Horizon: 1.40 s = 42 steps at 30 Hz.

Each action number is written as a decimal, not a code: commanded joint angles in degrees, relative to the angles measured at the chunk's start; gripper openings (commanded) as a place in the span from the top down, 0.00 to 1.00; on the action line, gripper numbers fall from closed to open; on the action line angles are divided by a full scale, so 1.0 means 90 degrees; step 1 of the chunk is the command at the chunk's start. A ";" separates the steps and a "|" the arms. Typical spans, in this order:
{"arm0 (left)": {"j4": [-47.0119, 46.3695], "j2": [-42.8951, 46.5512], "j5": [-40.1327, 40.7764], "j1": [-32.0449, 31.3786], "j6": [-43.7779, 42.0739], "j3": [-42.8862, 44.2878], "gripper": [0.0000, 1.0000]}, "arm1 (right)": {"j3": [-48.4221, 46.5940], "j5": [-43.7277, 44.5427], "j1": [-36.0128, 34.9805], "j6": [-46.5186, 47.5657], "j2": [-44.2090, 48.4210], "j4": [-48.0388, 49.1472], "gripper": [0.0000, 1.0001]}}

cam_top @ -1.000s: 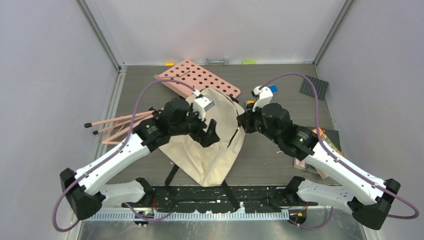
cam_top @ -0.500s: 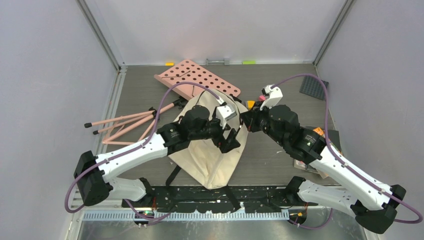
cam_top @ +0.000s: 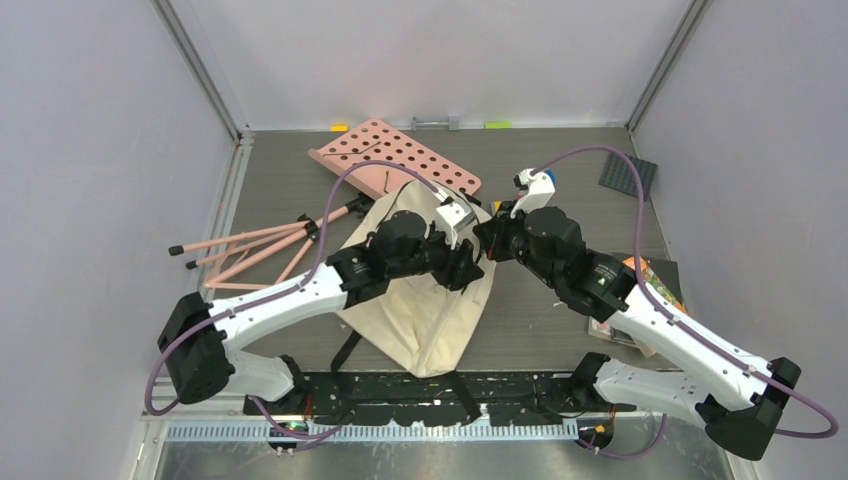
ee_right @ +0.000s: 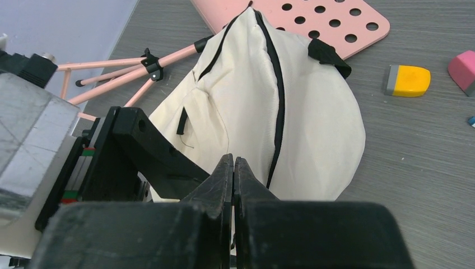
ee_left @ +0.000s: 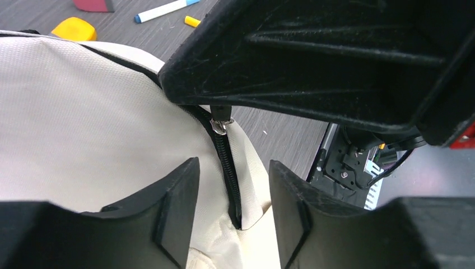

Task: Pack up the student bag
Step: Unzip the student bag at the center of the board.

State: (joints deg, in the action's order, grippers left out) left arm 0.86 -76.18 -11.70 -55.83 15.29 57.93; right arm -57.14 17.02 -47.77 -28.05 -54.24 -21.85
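Note:
The student bag (cam_top: 415, 315), cream with black zippers, lies in the middle of the table between the arms. My left gripper (ee_left: 234, 168) hangs over the bag's right edge. Its fingers (ee_left: 182, 185) stand apart on either side of the black zipper line (ee_left: 225, 154) and press on nothing. My right gripper (ee_right: 233, 159) is shut right above it, and the zipper pull (ee_left: 221, 124) hangs from its fingertips. In the top view both grippers, left (cam_top: 468, 265) and right (cam_top: 485, 243), meet at the bag's upper right edge. The bag (ee_right: 263, 95) shows closed along its top seam.
A pink perforated board (cam_top: 395, 155) lies behind the bag, and a pink folded stand (cam_top: 250, 245) lies to its left. A yellow eraser (ee_right: 409, 80), a pink eraser (ee_right: 464, 70) and a marker (ee_left: 165, 9) lie right of the bag. Books (cam_top: 650, 290) and a dark mat (cam_top: 628, 175) sit at the far right.
My left gripper has swung right across the bag to its zipper edge beside the right gripper, and its jaws have narrowed. The right gripper has stayed shut, shifting only slightly.

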 commanded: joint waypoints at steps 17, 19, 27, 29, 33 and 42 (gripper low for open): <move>0.0869 -0.0503 0.0201 -0.0319 0.0133 0.0521 1.00 | -0.0106 0.0383 -0.0015 -0.0085 0.0147 0.0379 0.99; 0.1195 -0.0498 0.0377 -0.0481 0.0048 0.0565 1.00 | -0.0101 0.0431 -0.0015 -0.0055 0.0251 0.0311 0.99; 0.1830 -0.0311 0.0538 -0.1056 -0.0175 0.0174 1.00 | -0.0057 0.0893 -0.0014 0.0058 0.0509 0.0031 0.99; 0.1931 -0.0245 0.0520 -0.1230 -0.0248 -0.0003 1.00 | -0.0043 0.0967 -0.0012 0.0069 0.0538 -0.0002 0.99; 0.2117 -0.0146 0.0257 -0.1468 -0.0253 -0.0308 1.00 | -0.0006 0.1027 -0.0015 0.0077 0.0548 0.0010 0.99; 0.2454 0.0038 -0.0003 -0.2132 -0.0358 -0.0580 1.00 | 0.0124 0.1351 -0.0017 0.0130 0.0248 0.0176 0.99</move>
State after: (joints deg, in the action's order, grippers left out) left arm 14.39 -76.90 -7.11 -71.88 12.95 54.43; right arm -55.11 22.31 -48.31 -27.73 -51.46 -29.15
